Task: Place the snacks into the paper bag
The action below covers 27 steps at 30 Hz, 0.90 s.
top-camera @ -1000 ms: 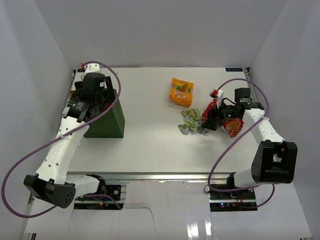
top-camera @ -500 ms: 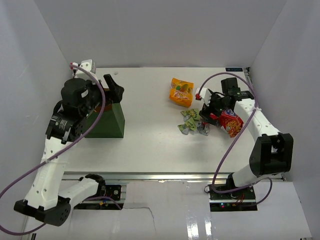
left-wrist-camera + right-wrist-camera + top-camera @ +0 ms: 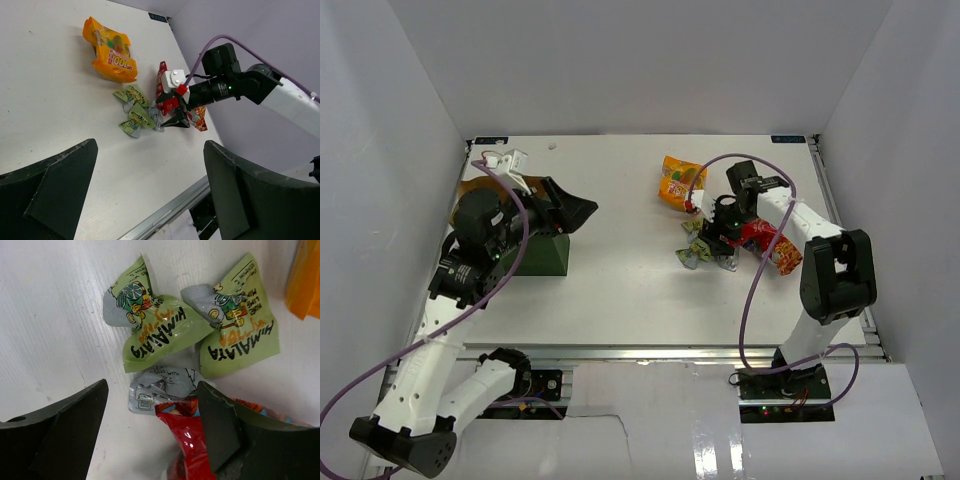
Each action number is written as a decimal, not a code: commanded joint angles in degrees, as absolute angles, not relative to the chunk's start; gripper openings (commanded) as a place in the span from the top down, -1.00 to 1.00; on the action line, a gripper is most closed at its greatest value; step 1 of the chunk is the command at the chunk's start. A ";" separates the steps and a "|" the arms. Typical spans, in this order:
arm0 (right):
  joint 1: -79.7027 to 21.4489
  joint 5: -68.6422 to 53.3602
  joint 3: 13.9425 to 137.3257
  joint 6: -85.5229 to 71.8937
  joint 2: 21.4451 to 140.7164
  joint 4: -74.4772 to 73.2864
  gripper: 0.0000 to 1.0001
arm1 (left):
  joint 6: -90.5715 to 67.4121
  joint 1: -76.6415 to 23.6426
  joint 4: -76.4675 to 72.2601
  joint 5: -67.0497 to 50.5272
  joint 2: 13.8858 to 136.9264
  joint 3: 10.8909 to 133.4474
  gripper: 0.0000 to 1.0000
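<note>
My right end effector (image 3: 152,385) is spread over a silver sachet (image 3: 165,386) and the red chip bag (image 3: 185,442) near the bench's (image 3: 620,290) right edge, though I can't tell if it touches them. My left end effector (image 3: 150,147) gapes wide near the paper bag (image 3: 538,256) at the left edge.

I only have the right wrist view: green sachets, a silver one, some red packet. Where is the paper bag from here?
Observer: The paper bag stands at the table's left side, far from the green sachets, partly hidden under the left arm.
Operator: Is the left gripper busy?
Observer: No, the left gripper is raised over the bag, jaws wide open and empty.
Operator: That orange sliver at my top right?
Observer: An orange pouch lying beyond the sachets.
</note>
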<state>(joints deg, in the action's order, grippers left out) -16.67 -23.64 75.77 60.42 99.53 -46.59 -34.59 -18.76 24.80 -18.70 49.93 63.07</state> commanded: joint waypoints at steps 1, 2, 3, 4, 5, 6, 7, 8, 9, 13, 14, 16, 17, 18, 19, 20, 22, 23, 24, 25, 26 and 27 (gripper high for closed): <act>-19.33 -18.99 70.15 48.09 95.72 -41.15 -0.55 | -37.00 -18.63 21.62 -20.21 46.85 62.49 -0.96; -19.68 -18.29 68.66 44.16 95.10 -38.44 -0.55 | -37.00 -18.63 21.62 -20.13 46.76 62.40 -0.96; -20.47 -17.15 67.25 42.12 94.49 -37.19 -0.54 | -37.00 -18.63 21.62 -20.13 46.76 62.23 -0.96; -20.74 -15.83 65.15 40.97 93.70 -36.57 -0.54 | -36.91 -18.63 21.62 -20.13 46.84 62.31 -0.96; -20.92 -14.95 64.08 39.65 93.34 -35.87 -0.53 | -36.74 -18.63 21.62 -20.21 46.93 62.23 -0.96; -21.35 -12.94 62.94 35.03 92.56 -32.99 -0.50 | -36.56 -18.63 21.62 -20.13 47.02 62.31 -0.96; -21.44 -9.27 61.19 33.76 92.37 -32.18 -0.50 | -36.21 -18.72 21.62 -20.21 47.46 62.40 -0.96; -21.45 -8.18 60.39 32.97 92.29 -31.56 -0.50 | -36.21 -18.63 21.62 -20.21 47.55 62.66 -0.96; -21.36 -6.17 59.77 31.39 92.02 -29.55 -0.50 | -36.04 -18.63 21.62 -20.30 47.72 62.75 -0.96; -21.36 -3.25 57.66 27.08 91.15 -26.82 -0.50 | -36.12 -18.63 21.62 -20.65 48.16 63.02 -0.96; -21.36 -3.51 57.48 26.98 91.14 -26.37 -0.50 | -36.21 -18.63 21.62 -20.74 48.08 62.93 -0.96; -21.36 -3.51 57.74 26.63 91.49 -25.75 -0.48 | -36.30 -18.63 21.62 -20.74 47.73 62.67 -0.96; -21.36 -3.60 58.27 26.54 91.58 -25.84 -0.48 | -36.39 -18.63 21.62 -20.74 47.38 62.58 -0.96; -21.36 -3.60 58.62 26.63 91.50 -25.84 -0.48 | -36.47 -18.63 21.71 -20.66 47.11 62.40 -0.96; -21.36 -3.60 58.80 26.80 91.41 -25.84 -0.48 | -36.65 -18.63 21.71 -20.57 46.85 62.32 -0.96; -21.36 -3.52 59.15 27.15 91.32 -26.01 -0.48 | -36.65 -18.63 21.71 -20.39 46.67 62.14 -0.96; -21.36 -3.43 60.20 27.51 90.53 -26.45 -0.48 | -36.91 -18.63 21.80 -20.13 46.06 61.88 -0.96; -21.27 -3.95 60.81 27.68 90.09 -27.59 -0.48 | -37.09 -18.63 21.88 -20.13 45.88 61.79 -0.96; -21.27 -6.22 61.86 27.95 88.70 -28.12 -0.49 | -37.18 -18.63 21.88 -20.13 45.70 61.70 -0.96; -21.27 -7.28 62.22 28.21 87.81 -28.47 -0.49 | -37.18 -18.63 21.97 -20.13 45.70 61.70 -0.96; -21.36 -8.08 62.49 28.47 87.19 -28.82 -0.49 | -37.18 -18.63 21.97 -20.13 45.70 61.70 -0.96; -21.27 -8.26 62.75 28.56 86.40 -28.92 -0.48 | -37.18 -18.63 21.97 -20.04 45.70 61.70 -0.96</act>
<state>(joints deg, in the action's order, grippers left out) -21.69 -5.82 59.20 28.53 90.72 -28.80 -36.86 -18.76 22.24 -19.94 46.59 62.17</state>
